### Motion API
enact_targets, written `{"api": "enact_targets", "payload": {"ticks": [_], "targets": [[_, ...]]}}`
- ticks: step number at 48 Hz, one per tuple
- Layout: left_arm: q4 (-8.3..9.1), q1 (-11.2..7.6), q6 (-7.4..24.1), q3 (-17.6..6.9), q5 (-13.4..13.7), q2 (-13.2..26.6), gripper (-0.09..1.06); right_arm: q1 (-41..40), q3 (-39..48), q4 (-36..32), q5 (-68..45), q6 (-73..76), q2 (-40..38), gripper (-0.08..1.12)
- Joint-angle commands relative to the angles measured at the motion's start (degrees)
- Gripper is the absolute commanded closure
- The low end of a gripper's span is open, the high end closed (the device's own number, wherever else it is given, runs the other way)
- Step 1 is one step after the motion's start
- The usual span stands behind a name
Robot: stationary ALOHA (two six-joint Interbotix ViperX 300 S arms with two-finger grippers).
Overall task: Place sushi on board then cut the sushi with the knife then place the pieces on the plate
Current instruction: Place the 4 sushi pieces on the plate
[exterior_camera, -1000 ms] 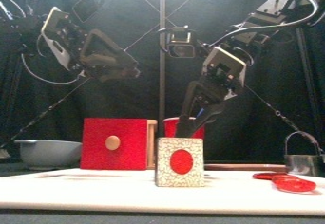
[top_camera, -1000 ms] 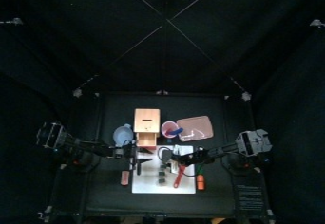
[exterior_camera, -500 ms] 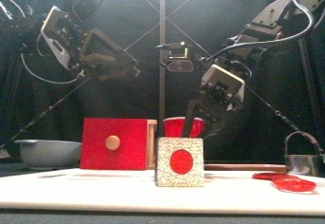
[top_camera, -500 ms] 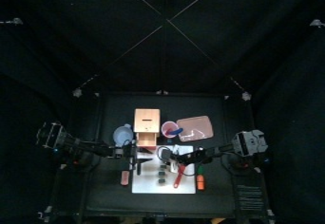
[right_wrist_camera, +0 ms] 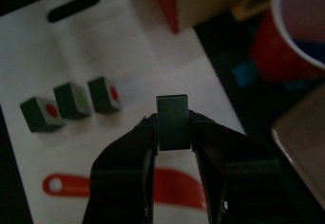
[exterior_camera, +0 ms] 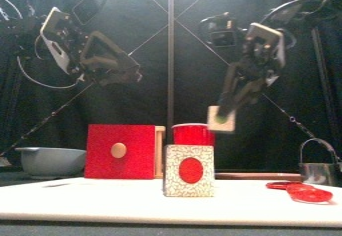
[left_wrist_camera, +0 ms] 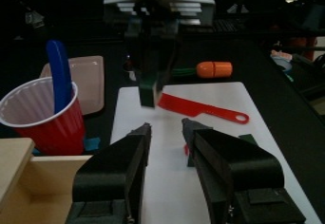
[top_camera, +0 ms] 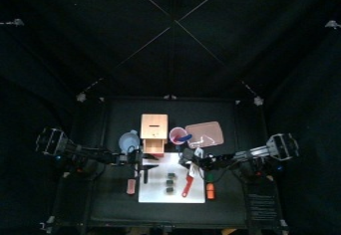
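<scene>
While the right gripper point(right_wrist_camera: 172, 138) hangs well above the white cutting board point(right_wrist_camera: 114, 142), its jaws are clamped on one dark green sushi piece point(right_wrist_camera: 172, 109). Three more pieces point(right_wrist_camera: 74, 100) stand in a row on the board, with the red knife point(right_wrist_camera: 127, 185) lying beside them. The left gripper point(left_wrist_camera: 165, 131) hovers over the board, jaws slightly apart and empty. Behind stand the red cup point(exterior_camera: 194, 135), wooden box point(exterior_camera: 123, 150) and pink tray point(top_camera: 204, 134). The front view shows only one piece's face; the right wrist view shows all three.
</scene>
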Motion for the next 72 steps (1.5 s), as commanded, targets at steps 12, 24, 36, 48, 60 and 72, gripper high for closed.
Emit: {"api": "enact_targets", "payload": {"ticks": [12, 24, 36, 48, 60, 72], "targets": [[-0.09, 0.79, 0.26, -0.97, -0.62, -0.53, 0.23, -9.49, 10.2, -0.53, 7.38, -0.09, -12.48, 0.52], [-0.09, 0.88, 0.18, -1.14, -0.53, -0.44, 0.23, -23.29, 9.4, -5.01, 1.23, 0.0, -5.54, 0.52], [-0.09, 0.97, 0.18, -0.79, -0.62, -0.35, 0.23, -27.86, 5.63, -4.92, -1.76, 0.44, 2.37, 0.49], [-0.18, 0.97, 0.18, -0.26, -0.53, -0.44, 0.23, -28.04, 4.04, -4.75, -4.75, 0.18, 5.01, 0.41], [-0.18, 0.97, 0.0, -0.53, -0.53, -0.44, 0.23, -28.04, 4.48, -4.39, -5.19, -0.09, 4.83, 0.27], [-0.53, 0.97, 0.0, -0.44, -0.53, -0.44, 0.23, -26.37, 5.01, -1.76, -3.52, 0.09, 1.67, 0.12]]}}
